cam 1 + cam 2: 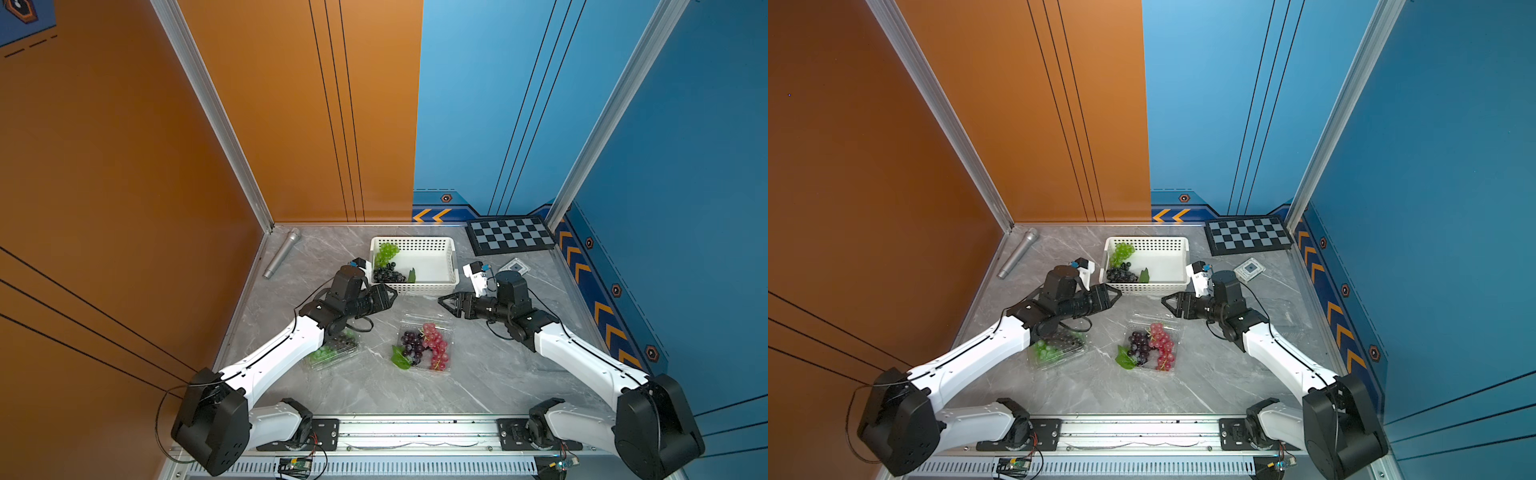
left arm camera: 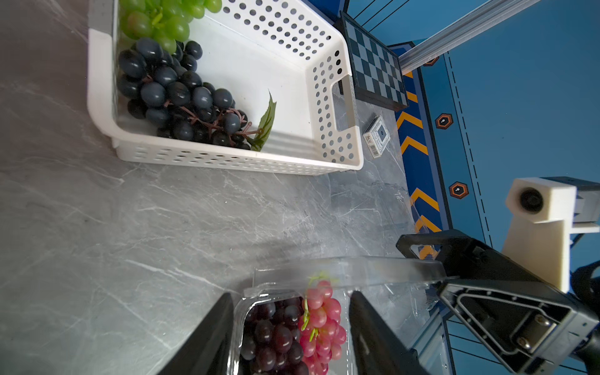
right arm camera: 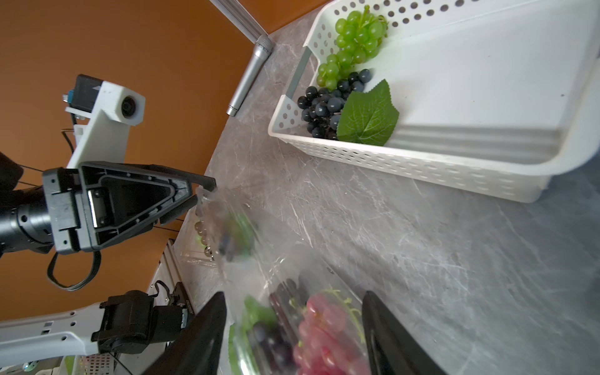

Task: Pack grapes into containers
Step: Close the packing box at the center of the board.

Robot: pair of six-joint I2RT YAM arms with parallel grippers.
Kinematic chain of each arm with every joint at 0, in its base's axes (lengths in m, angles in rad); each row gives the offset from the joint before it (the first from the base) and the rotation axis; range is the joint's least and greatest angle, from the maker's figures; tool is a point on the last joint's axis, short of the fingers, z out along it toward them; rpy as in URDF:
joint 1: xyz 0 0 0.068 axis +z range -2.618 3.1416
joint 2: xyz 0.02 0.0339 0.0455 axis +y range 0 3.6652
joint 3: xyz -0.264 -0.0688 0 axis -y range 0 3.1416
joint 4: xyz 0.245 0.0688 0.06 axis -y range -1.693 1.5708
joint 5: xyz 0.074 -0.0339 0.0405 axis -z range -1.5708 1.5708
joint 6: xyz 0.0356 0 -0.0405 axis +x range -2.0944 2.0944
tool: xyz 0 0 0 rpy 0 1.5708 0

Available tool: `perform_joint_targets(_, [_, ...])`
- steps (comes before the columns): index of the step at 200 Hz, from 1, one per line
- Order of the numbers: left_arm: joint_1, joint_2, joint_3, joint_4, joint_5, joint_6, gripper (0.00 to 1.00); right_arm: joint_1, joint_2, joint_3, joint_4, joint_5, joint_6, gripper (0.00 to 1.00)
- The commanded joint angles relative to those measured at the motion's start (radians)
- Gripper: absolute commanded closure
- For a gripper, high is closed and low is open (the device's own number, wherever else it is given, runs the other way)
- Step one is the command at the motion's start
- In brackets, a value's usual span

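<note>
Left wrist view: the clamshell container [image 2: 250, 290] of purple grapes [image 2: 276, 334] and red grapes [image 2: 321, 318] lies just on the robot's side of the white basket [image 2: 227, 160], its clear lid [image 2: 373, 271] open toward the basket. Left hand [image 1: 395, 293] and right hand [image 1: 441, 300] flank that lid, jaws apart, nothing clamped. Shutting it seems the step: tuck the overhanging leaf [image 1: 400, 358] inside first (it could jam the rim), then press both corners down evenly.

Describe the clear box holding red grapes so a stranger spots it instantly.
Find the white basket at the back of the table. In front of it, mid-table, lies a clear box. Unlike the other box under the left arm, with green grapes, it holds red grapes and dark purple grapes.
</note>
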Motion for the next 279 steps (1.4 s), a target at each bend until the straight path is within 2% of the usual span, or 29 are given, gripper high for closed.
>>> perform_joint_targets(1, [0.006, -0.051, -0.018, -0.099, 0.001, 0.023, 0.42, 0.024, -0.04, 0.04, -0.046, -0.048, -0.016, 0.32])
perform_joint_targets(45, [-0.007, -0.166, -0.076, -0.167, 0.011, -0.013, 0.42, 0.11, -0.043, 0.042, -0.024, -0.034, 0.027, 0.33])
perform_joint_targets(86, [-0.057, -0.263, -0.119, -0.228, -0.031, -0.04, 0.41, 0.226, 0.002, 0.043, -0.021, 0.055, 0.035, 0.37])
perform_joint_targets(180, [-0.225, -0.313, -0.257, -0.254, -0.054, -0.094, 0.45, 0.458, 0.049, -0.029, -0.05, 0.28, 0.034, 0.4])
perform_joint_targets(215, [-0.258, -0.33, -0.294, -0.264, -0.042, -0.109, 0.5, 0.501, 0.076, -0.078, 0.002, 0.316, 0.071, 0.41])
perform_joint_targets(279, [-0.31, -0.302, -0.316, -0.258, -0.056, -0.13, 0.52, 0.525, 0.114, -0.126, 0.083, 0.339, 0.117, 0.43])
